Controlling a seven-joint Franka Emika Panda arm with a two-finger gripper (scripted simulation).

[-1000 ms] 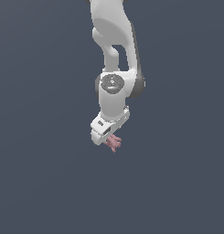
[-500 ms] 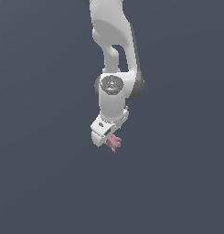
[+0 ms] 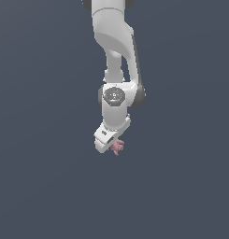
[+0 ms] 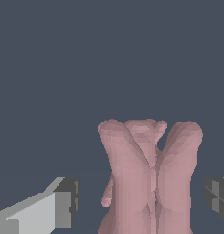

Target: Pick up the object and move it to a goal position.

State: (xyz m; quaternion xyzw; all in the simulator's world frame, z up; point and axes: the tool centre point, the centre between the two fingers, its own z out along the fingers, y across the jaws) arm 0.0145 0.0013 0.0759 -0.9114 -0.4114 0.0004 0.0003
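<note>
Flat, even simulator light on a plain slate-grey backdrop, no cast shadows, no glare; the white arm (image 3: 117, 70) shades softly darker down the exterior view's right side; wrist view is sharp, coarse facets showing on the pink object (image 4: 150, 178), no edge distortion

Exterior view: set well back, facing the arm (image 3: 117, 70) against a plain dark-grey backdrop; the arm hangs from the frame's top. Wrist view: very close, looking out between the fingers (image 4: 63, 201). Shared between views: the gripper (image 3: 110, 142) tip and the object (image 3: 118, 147), which fills much of the wrist frame.
</note>
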